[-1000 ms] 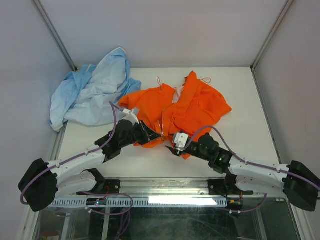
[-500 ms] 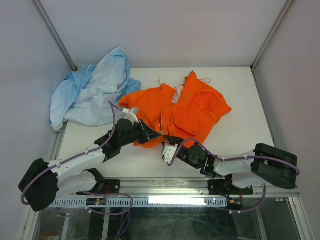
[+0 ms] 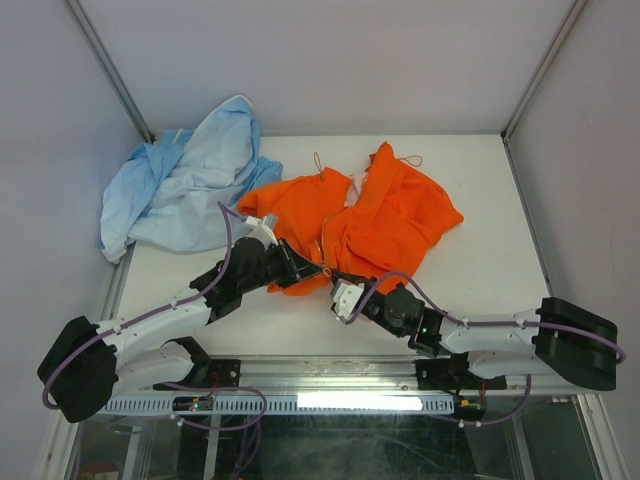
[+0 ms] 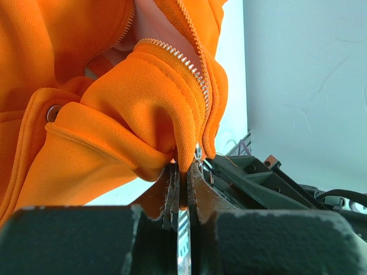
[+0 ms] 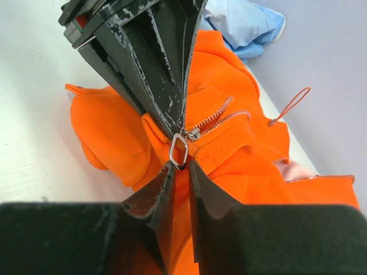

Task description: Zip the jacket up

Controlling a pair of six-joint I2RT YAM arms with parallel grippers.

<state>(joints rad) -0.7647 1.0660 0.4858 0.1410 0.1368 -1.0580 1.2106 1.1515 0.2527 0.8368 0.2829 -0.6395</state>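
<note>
Two claws at one orange jacket, crumpled mid-counter toward the far edge. Left claw: clamped on the hem at the front opening. Right claw: tips nearly together around the zipper pull; a firm pinch cannot be told. Advice: confirm pinch, hold hem taut, draw pull straight along the zipper teeth.

Seen from above, the spot where the left hand and right hand meet at the jacket hem is too small to read. In the right wrist view the zipper ring dips between the right hand's fingertips, and whether they pinch it cannot be told. The jacket runs off the left wrist view's left and top edges. The blue cloth is cut by the right wrist view's top edge.
</note>
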